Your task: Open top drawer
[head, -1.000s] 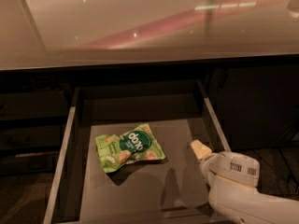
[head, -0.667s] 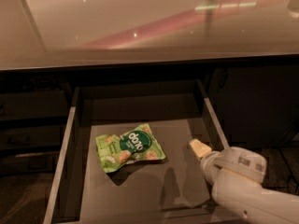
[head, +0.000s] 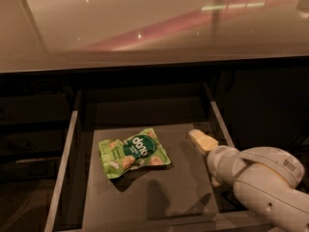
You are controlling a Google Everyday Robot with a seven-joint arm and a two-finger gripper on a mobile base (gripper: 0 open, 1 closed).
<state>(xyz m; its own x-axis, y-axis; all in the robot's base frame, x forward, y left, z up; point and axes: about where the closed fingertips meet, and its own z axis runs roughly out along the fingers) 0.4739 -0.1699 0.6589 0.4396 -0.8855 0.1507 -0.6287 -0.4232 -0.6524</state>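
The top drawer (head: 159, 197) stands pulled out under the counter, with pale metallic side edges (head: 63, 164) and a dark flat floor. A green snack bag (head: 133, 152) lies on the floor left of centre. My gripper (head: 202, 140) reaches over the drawer's right side, just inside the right rail and right of the bag, not touching it. Its pale tip points to the back left. The white arm (head: 263, 178) fills the lower right corner and hides the drawer's front right corner. The drawer's handle is out of view.
A glossy pale countertop (head: 154, 23) overhangs the back of the drawer. Dark cabinet fronts (head: 29, 129) lie to the left and to the right (head: 270, 105) of the drawer opening.
The gripper tip has shifted slightly toward the back of the drawer and the wrist has turned. The drawer and the snack bag have not moved.
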